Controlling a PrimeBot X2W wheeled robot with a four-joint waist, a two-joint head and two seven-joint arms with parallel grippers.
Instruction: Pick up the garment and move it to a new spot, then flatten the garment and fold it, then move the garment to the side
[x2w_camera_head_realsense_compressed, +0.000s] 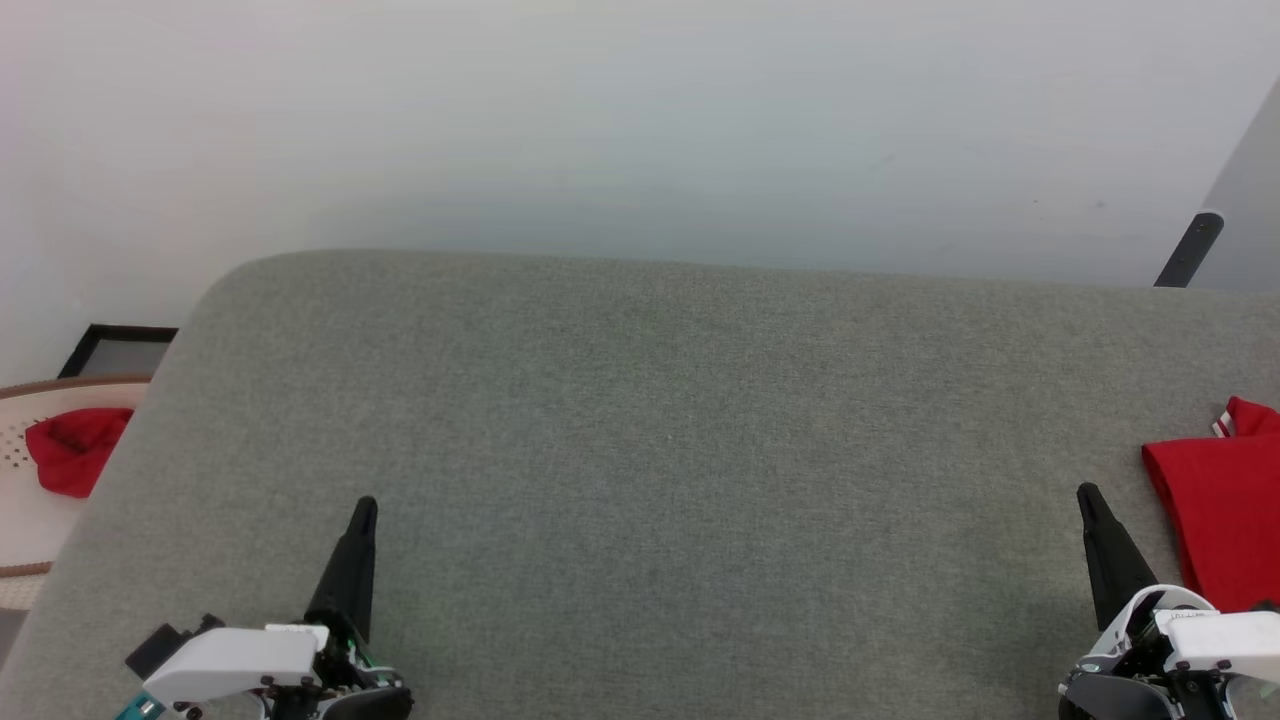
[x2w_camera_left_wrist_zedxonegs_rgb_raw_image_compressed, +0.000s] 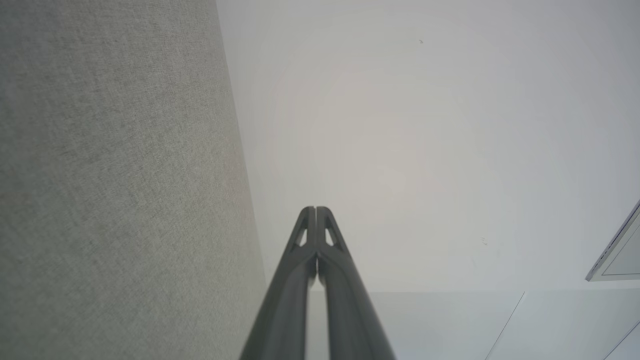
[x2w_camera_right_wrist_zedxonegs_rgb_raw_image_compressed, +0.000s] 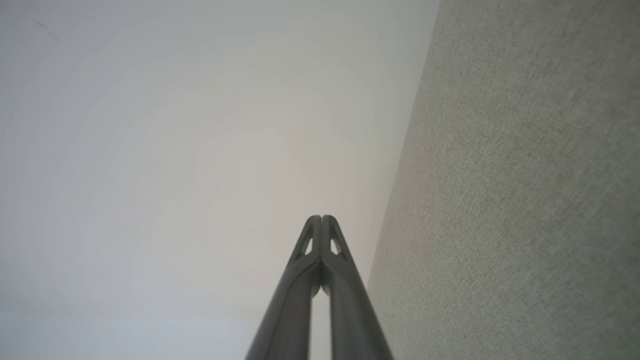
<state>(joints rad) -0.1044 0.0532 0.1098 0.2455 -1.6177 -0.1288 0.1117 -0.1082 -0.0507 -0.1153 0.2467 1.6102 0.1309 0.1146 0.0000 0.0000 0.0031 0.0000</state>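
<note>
A grey fabric-covered bench (x2w_camera_head_realsense_compressed: 660, 400) with a rounded far-left corner spans the head view, a pale wall (x2w_camera_head_realsense_compressed: 640, 130) beyond it. Left of the bench, a red cloth (x2w_camera_head_realsense_compressed: 72, 450) lies in a white perforated basket (x2w_camera_head_realsense_compressed: 70, 384), near a dark-framed panel (x2w_camera_head_realsense_compressed: 118, 350). A black-tipped leg (x2w_camera_head_realsense_compressed: 1190, 250) slants at the upper right.

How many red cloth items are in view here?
2. The garment lies at the right edge of the grey surface, partly cut off by the frame. A red cloth sits at far left, off the surface, in a pale perforated container. Others may be hidden.
</note>
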